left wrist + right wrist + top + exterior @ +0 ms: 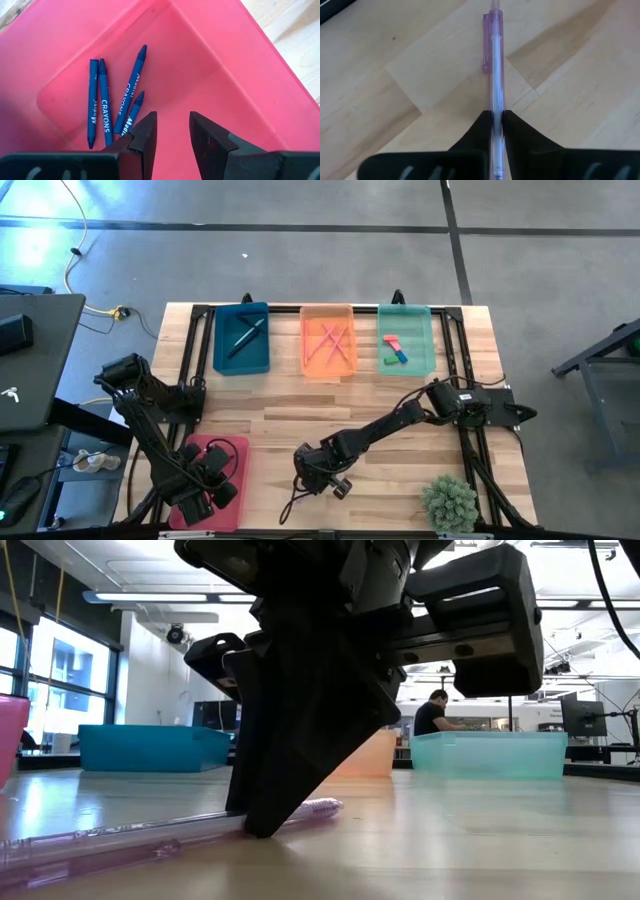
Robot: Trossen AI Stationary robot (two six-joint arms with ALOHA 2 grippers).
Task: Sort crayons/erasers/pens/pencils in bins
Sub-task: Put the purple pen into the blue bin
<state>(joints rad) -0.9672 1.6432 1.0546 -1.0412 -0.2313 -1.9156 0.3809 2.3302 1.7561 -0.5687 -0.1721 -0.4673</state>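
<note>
The right gripper (495, 122) is lowered to the wooden table (400, 480) near its front edge, approx. mid-table, w/ both fingers pressed shut on a translucent purple pen (494, 75). The pen is seen lying flat on the wood, its clip end pointing away from the gripper; in the low view the pen (150, 835) is still in contact w/ the tabletop.

The left gripper (172, 135) is held over the pink-red bin (225, 75) at the table's front-left corner, jaws partly open, nothing between them. Four blue crayons (112, 100) are seen lying inside that bin.

Along the far edge three bins are lined up: a teal-blue bin (241, 338) w/ dark pens or pencils in it (which, cannot be told), an orange bin (328, 341) holding thin sticks, and a mint-green bin (405, 338) holding erasers (393, 350). A small green plant (449, 502) is placed at the front-right corner. A person (436, 713) is visible seated in the room beyond the table.
</note>
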